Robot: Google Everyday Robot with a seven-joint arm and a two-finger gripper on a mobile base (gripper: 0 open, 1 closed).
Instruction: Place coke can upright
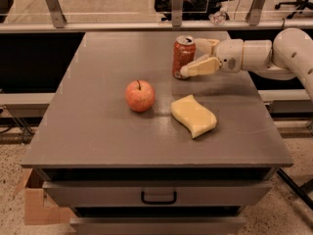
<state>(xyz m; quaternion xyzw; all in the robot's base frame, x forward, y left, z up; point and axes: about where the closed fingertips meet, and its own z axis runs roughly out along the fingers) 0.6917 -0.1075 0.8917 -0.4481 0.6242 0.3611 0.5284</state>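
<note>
The coke can (pixel 183 57) is red-orange with a silver top and stands upright on the grey table (pixel 98 131), towards the back, right of centre. My gripper (pixel 194 58) reaches in from the right at the can's right side. Its fingers (pixel 200 66) are spread open. The near finger's tip lies by the can's base and the far finger is behind the can's top right. The can rests on the table on its own.
A red apple (pixel 140 95) sits left of centre. A yellow sponge (pixel 193 115) lies in front of the can. My white arm (pixel 274 55) stretches over the table's right edge. A railing runs behind the table and a drawer handle (pixel 158 198) is below.
</note>
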